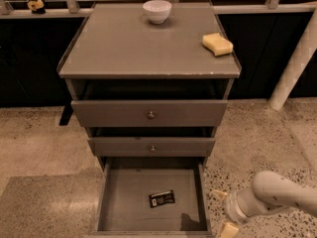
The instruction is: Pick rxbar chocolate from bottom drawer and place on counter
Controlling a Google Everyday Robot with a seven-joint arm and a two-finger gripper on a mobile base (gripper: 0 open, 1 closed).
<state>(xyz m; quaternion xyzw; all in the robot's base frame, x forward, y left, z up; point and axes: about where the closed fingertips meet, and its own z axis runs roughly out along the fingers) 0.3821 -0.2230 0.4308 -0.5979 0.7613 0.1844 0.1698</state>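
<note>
The rxbar chocolate is laid flat in the pulled-out bottom drawer. The end effector is positioned just right of the drawer, fingers spread, nothing gripped.

Three drawers: top drawer, middle drawer, bottom drawer. One desk, one bowl, one sponge, one rxbar chocolate. One pincer, lower right of frame.
</note>
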